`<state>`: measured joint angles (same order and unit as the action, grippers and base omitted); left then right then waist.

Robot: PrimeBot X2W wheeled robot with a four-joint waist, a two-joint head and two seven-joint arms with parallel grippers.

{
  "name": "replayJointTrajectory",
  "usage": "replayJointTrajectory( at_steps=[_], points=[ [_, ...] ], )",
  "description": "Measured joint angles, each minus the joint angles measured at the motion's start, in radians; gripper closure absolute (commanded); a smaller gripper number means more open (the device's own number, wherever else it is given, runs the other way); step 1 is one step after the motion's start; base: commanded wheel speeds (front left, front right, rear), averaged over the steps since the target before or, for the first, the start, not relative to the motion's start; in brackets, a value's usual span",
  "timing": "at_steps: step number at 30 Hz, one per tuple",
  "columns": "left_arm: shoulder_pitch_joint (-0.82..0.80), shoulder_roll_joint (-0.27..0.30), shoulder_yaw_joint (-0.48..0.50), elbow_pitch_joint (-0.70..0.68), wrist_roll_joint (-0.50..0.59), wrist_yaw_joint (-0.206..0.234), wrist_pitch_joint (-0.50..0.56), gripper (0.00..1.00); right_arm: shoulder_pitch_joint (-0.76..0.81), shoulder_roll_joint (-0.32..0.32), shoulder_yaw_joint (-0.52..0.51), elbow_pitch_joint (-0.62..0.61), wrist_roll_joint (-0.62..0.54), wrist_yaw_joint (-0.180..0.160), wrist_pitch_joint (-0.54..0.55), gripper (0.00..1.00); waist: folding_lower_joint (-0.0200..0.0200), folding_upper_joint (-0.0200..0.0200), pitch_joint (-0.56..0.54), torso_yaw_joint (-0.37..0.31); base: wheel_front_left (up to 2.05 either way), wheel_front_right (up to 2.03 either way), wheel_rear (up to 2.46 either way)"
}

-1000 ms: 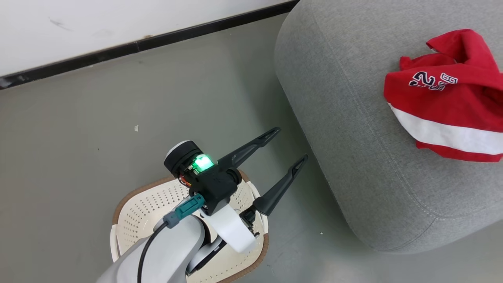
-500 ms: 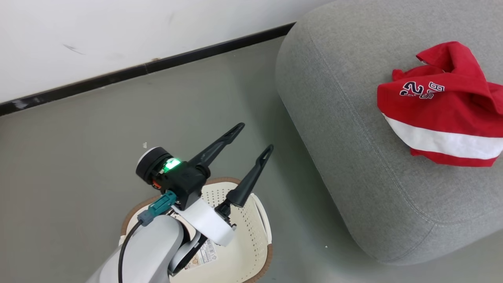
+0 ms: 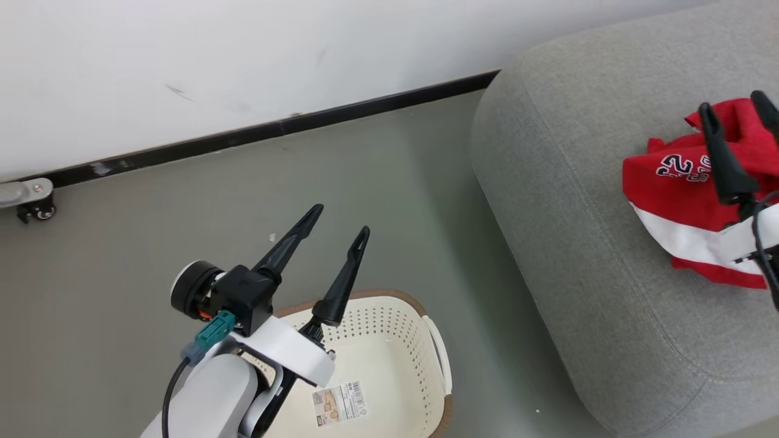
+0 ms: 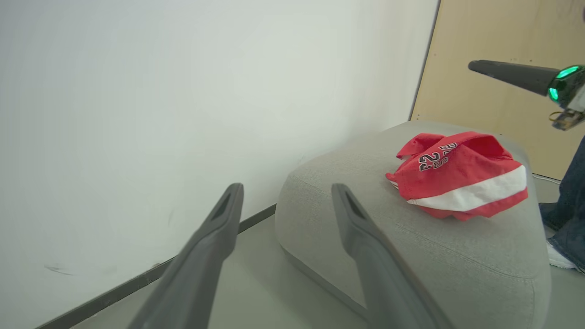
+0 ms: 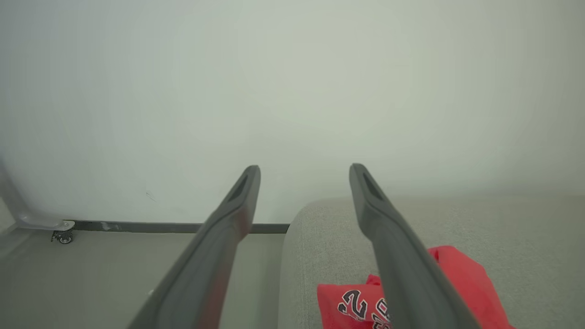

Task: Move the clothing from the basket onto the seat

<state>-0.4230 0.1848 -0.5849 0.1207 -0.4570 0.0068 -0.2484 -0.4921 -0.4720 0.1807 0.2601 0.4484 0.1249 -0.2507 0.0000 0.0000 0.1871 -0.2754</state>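
The red clothing [image 3: 675, 194], white-banded and printed with navy numbers, lies bunched on top of the grey seat [image 3: 578, 255]. It also appears in the left wrist view as clothing [image 4: 457, 183] on the seat [image 4: 411, 246], and in the right wrist view as clothing [image 5: 352, 306]. My right gripper [image 3: 733, 103] hangs open just above it at the picture's right edge. The cream basket [image 3: 377, 296] stands on the floor left of the seat, its visible inside bare but for a label. My left gripper [image 3: 339, 220] is open above the basket's near-left side, holding nothing.
A white wall with a black skirting [image 3: 274, 129] runs behind. A small caster wheel [image 3: 33, 204] sits at the far left by the wall. A person's leg in jeans [image 4: 566, 205] and a shoe stand beyond the seat, before a wooden panel [image 4: 502, 41].
The head camera has shifted, so the whole scene moved. My left gripper swung left above the basket, staying open. My right gripper has come into view over the clothing.
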Motion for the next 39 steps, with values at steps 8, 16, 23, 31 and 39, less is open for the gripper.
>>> replayJointTrajectory(
  at_steps=[8,16,23,31,39],
  points=[
    [0.053,-0.012,0.066,0.014,-0.009,0.049,-0.001,0.0,0.0,0.086,0.018,0.009,-0.055,0.0,0.0,0.0,0.0,0.0,-0.04,0.055,0.0,0.0,0.0],
    [0.111,-0.025,0.156,0.01,-0.007,0.116,-0.004,0.0,0.065,0.159,-0.028,0.029,-0.102,0.0,0.0,0.0,0.0,0.0,-0.084,0.103,0.0,0.0,0.0],
    [0.171,-0.025,0.211,0.015,0.007,0.16,-0.004,0.0,0.141,0.212,-0.074,0.027,-0.145,0.0,0.0,0.0,0.0,0.0,-0.123,0.136,0.0,0.0,0.0],
    [0.246,-0.021,0.25,0.038,0.033,0.207,-0.004,0.0,0.234,0.268,-0.123,-0.002,-0.196,0.0,0.0,0.0,0.0,0.0,-0.163,0.165,0.0,0.0,0.0],
    [0.319,-0.021,0.286,0.067,0.039,0.242,-0.004,0.0,0.345,0.332,-0.166,-0.034,-0.234,0.0,0.0,0.0,0.0,0.0,-0.197,0.183,0.0,0.0,0.0]
  ],
)
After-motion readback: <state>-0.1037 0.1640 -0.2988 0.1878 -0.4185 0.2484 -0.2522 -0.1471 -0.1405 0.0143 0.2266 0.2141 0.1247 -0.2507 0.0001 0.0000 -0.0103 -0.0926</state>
